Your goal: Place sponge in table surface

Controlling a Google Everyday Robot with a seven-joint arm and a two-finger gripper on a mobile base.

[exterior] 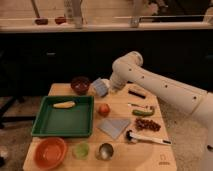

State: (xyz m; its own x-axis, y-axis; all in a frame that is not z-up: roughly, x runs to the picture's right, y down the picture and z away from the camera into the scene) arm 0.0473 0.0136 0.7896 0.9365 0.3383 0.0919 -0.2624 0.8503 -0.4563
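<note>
The sponge [100, 87] is a small thick grey-blue block toward the back of the table surface [120, 102], just right of a dark red bowl [80, 85]. My gripper [106, 87] is at the end of the white arm that reaches in from the right. It is shut on the sponge's right side and holds it tilted. I cannot tell whether the sponge touches the tabletop.
A green tray [37, 131] with a banana [64, 104] lies at the left. A red fruit [104, 109], a flat grey-blue cloth [114, 127], a green vegetable [143, 112], red berries [149, 125], a white-handled tool [148, 139], an orange bowl [49, 152], a green cup [81, 149] and a metal cup [104, 150] lie around.
</note>
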